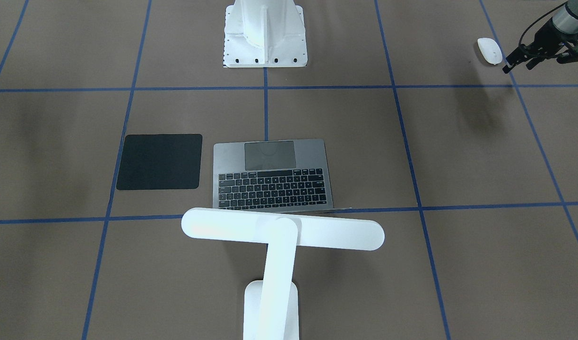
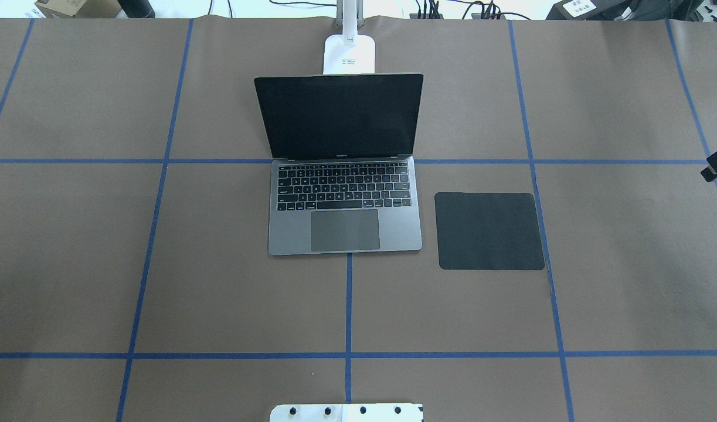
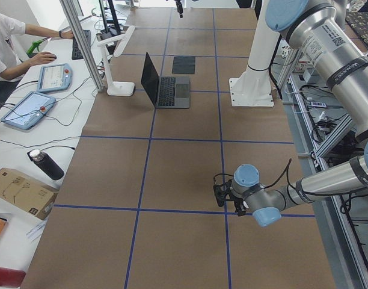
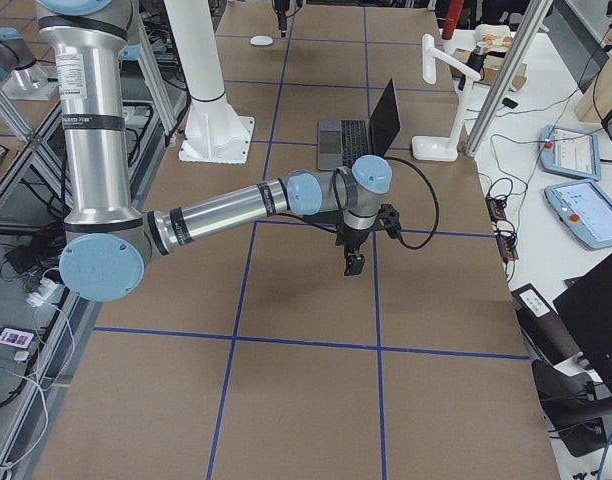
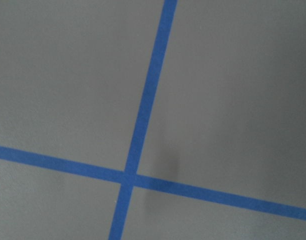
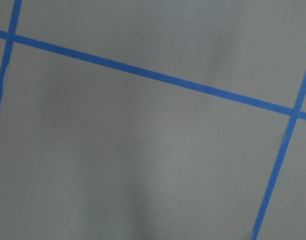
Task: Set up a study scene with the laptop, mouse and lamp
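In the front-facing view the lamp [image 1: 282, 234] stands nearest, at the bottom centre, and its bar head hides the screen side of the open laptop [image 1: 272, 174]. The black mat [image 1: 159, 161] lies just beside the laptop, toward the frame's left. The mouse [image 1: 489, 50] is farthest, in the upper right corner, well apart from all of them.

I judge that your step in hand is to pick up the mouse. Put one finger on each long side, low on the body, because the smooth rounded shell can slip out.

The left gripper [image 1: 518, 68] enters at the upper right corner, pointing almost straight down just beside the mouse, fingers apart. The right gripper [image 4: 354, 262] points straight down over bare table at the middle of the right-side view. Its fingers are apart.
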You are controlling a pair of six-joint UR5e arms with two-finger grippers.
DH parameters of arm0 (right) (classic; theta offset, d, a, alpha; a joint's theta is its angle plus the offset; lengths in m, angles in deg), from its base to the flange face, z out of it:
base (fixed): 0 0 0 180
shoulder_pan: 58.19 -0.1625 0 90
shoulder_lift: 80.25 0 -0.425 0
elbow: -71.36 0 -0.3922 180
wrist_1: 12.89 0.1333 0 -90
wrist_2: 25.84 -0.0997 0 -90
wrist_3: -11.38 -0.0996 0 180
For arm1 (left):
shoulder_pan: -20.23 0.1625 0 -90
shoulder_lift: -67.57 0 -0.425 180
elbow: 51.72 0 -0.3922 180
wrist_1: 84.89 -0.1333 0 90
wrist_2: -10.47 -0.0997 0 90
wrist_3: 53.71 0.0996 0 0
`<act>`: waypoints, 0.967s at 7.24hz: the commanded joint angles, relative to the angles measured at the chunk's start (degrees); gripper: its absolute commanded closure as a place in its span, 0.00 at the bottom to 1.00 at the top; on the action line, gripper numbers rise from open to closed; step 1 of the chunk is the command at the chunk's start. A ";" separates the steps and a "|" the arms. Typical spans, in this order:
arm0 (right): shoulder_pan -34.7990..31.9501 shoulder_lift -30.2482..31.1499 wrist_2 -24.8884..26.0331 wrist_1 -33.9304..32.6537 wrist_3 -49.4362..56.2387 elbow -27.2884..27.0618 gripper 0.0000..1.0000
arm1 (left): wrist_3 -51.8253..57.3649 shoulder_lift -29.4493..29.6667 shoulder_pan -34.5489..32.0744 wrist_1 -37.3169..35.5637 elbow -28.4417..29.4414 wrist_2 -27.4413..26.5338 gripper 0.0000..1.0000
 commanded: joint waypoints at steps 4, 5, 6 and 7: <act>0.58 -0.10 -0.12 0.00 -0.36 -0.03 0.02 | -9.05 -0.41 12.34 0.99 -0.02 -5.29 0.00; 0.75 -0.10 -0.03 0.00 -0.19 0.06 0.02 | -10.02 -1.28 13.95 3.51 -0.02 -5.50 0.00; 0.76 -0.10 -0.12 0.00 -0.27 0.06 0.02 | -10.03 -2.59 15.01 5.10 -0.02 -5.58 0.00; 1.02 -0.10 -0.12 0.00 -0.53 0.06 0.02 | -10.03 -3.82 15.46 6.77 -0.02 -5.59 0.00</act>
